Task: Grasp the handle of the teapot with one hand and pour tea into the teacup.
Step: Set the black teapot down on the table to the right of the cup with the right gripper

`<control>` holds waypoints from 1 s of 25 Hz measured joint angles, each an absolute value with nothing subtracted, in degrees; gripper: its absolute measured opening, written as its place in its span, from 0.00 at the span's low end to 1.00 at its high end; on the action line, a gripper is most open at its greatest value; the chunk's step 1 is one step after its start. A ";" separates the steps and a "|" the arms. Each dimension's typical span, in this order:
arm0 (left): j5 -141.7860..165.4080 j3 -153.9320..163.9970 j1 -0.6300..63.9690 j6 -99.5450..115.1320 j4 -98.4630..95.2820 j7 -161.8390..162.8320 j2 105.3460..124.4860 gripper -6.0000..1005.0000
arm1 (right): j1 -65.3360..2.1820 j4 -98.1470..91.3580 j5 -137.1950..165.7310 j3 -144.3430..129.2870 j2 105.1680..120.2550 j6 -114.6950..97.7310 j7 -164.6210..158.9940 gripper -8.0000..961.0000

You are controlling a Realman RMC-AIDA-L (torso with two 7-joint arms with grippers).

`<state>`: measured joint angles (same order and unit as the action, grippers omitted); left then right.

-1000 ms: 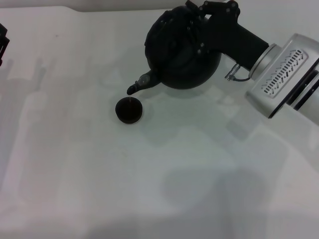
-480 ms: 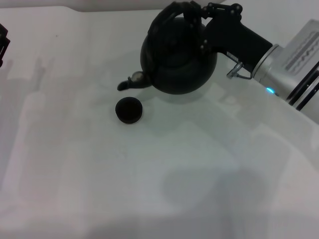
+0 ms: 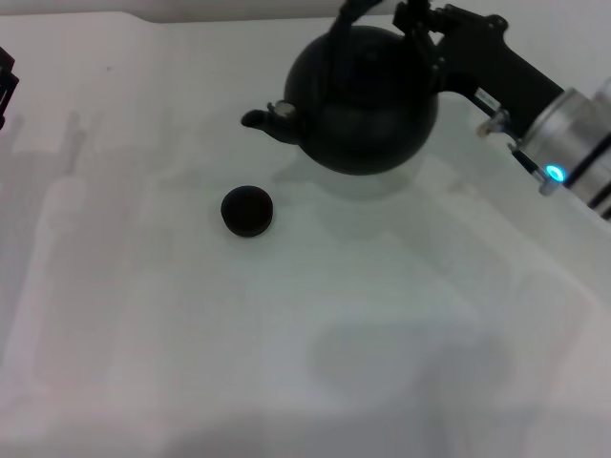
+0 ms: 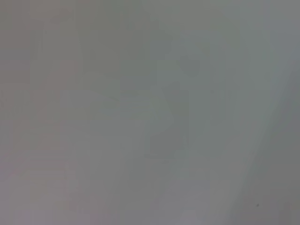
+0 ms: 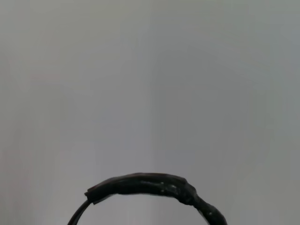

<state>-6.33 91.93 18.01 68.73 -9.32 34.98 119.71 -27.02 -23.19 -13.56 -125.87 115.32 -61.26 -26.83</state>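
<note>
The black teapot hangs level above the white table at the back, its spout pointing to the robot's left. My right gripper is shut on the handle at the top edge of the head view. The handle also shows as a black arch in the right wrist view. The small dark teacup stands on the table below and in front of the spout, apart from it. A bit of my left gripper shows at the far left edge, idle.
The white table fills the head view, with only faint shadows on it. The left wrist view shows only blank pale surface.
The teapot has tipped back from a spout-down tilt over the teacup to level. Its spout has risen away from the cup. The right arm has drawn back and to the right.
</note>
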 joint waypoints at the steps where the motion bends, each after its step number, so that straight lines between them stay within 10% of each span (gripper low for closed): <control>1: -6.33 91.93 18.01 68.72 -9.32 34.98 119.70 0.80 | -26.25 -23.15 -13.60 -125.86 115.29 -62.22 -26.98 0.13; 25: -6.09 91.93 18.19 68.73 -9.31 34.85 119.53 0.80 | -19.22 -16.28 -13.19 -128.35 115.49 -67.55 -26.56 0.13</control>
<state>-6.09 91.93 18.19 68.73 -9.32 34.85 119.53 -19.22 -16.28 -13.19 -128.35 115.49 -67.55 -26.56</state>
